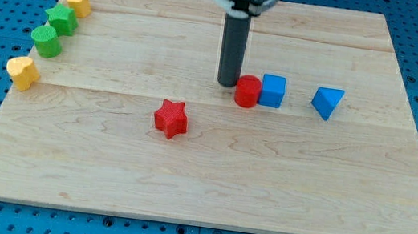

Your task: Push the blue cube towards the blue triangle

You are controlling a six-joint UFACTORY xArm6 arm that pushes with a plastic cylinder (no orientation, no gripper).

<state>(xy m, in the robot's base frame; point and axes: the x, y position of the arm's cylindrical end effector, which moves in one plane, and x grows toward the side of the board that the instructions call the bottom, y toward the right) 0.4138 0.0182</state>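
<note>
The blue cube (273,91) sits right of the board's middle. A red cylinder (248,91) touches its left side. The blue triangle (327,102) lies to the cube's right with a gap between them. My tip (226,83) rests on the board just left of the red cylinder, close to it or touching it. The rod rises straight up to the arm at the view's top.
A red star (170,118) lies below and left of my tip. Along the left edge stand a yellow block (78,2), a green star (62,19), a green cylinder (47,41) and a second yellow block (22,71). The wooden board (199,188) lies on a blue pegboard.
</note>
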